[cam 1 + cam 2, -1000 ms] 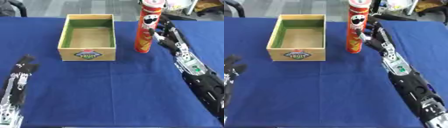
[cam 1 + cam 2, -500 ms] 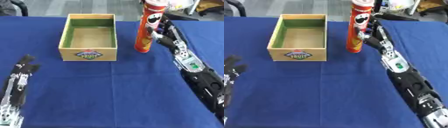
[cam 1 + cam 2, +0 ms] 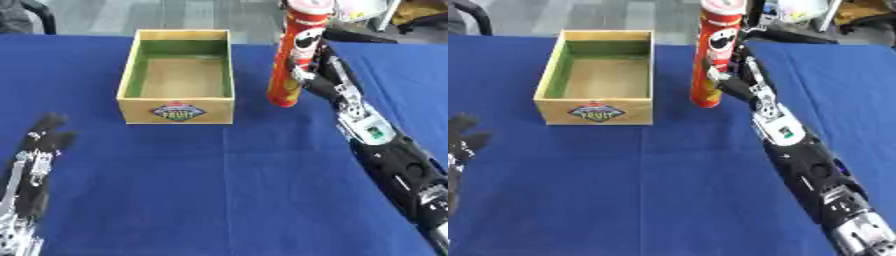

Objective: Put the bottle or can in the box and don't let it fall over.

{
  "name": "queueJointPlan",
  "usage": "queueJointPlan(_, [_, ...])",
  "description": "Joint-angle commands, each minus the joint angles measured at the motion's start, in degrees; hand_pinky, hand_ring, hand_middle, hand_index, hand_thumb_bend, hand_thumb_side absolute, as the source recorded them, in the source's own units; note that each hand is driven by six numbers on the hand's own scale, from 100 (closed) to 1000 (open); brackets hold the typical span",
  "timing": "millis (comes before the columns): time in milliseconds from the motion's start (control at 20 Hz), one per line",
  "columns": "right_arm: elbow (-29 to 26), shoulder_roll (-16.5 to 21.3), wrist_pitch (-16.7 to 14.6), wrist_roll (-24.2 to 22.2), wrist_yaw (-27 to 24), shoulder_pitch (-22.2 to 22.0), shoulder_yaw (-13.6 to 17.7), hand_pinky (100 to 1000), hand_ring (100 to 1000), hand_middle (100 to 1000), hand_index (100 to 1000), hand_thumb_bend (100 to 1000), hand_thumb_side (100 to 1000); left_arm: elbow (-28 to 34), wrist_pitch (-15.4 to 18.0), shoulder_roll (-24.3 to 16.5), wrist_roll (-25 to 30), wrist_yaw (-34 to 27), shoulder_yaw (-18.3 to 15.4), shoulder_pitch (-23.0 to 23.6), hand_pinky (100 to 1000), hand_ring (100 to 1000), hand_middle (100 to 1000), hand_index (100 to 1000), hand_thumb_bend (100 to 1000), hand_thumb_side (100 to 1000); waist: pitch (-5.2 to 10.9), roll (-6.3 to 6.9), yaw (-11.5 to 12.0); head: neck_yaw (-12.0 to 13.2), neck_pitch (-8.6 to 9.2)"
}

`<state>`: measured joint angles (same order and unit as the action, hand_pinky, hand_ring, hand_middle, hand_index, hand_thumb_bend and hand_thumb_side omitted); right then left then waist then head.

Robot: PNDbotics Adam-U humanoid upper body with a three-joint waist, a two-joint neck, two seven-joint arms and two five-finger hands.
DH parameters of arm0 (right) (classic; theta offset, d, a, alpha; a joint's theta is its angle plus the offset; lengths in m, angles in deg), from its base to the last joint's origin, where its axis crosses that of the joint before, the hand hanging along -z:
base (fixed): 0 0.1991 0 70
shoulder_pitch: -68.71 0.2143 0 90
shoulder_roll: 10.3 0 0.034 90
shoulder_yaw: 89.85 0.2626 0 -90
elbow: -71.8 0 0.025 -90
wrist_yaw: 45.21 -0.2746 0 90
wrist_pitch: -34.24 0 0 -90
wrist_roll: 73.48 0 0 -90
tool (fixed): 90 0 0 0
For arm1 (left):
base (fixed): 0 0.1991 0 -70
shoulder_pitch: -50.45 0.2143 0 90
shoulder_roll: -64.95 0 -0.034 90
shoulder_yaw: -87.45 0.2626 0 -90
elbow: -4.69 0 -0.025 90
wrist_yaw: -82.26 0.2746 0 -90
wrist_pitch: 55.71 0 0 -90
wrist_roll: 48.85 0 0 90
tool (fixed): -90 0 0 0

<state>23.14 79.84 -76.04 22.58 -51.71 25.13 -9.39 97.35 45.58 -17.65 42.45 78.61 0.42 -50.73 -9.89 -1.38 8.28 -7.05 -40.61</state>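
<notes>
Nearest, the left hand rests idle with straight fingers at the lower left of the blue tabletop; the right eye view shows only its fingertips at the edge. Farther on, the right hand has closed in against the tall red can over the last second, fingers wrapping its right side. The can stands upright on the tabletop just right of the empty wooden box, not yet lifted. The grasp looks about ready for the lift.
</notes>
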Motion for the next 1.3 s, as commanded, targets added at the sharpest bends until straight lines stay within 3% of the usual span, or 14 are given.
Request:
queueJointPlan(50, [0.64,0.3,-0.42,0.43,0.96,1.74,0.65,827,893,901,1000,389,357,1.4,0.04,-0.26,0.27,0.07,0.04,-0.88,874,792,850,951,423,762,0.46,0.27,0.26,-0.48,0.73])
queueJointPlan(1300, [6.31,-4.24,-3.09,2.38,1.27,5.88,1.66,817,873,882,1000,370,330,1.62,-0.04,0.04,0.7,-0.06,0.45,-1.92,874,791,850,950,429,760,-0.44,0.25,2.87,-1.85,1.49])
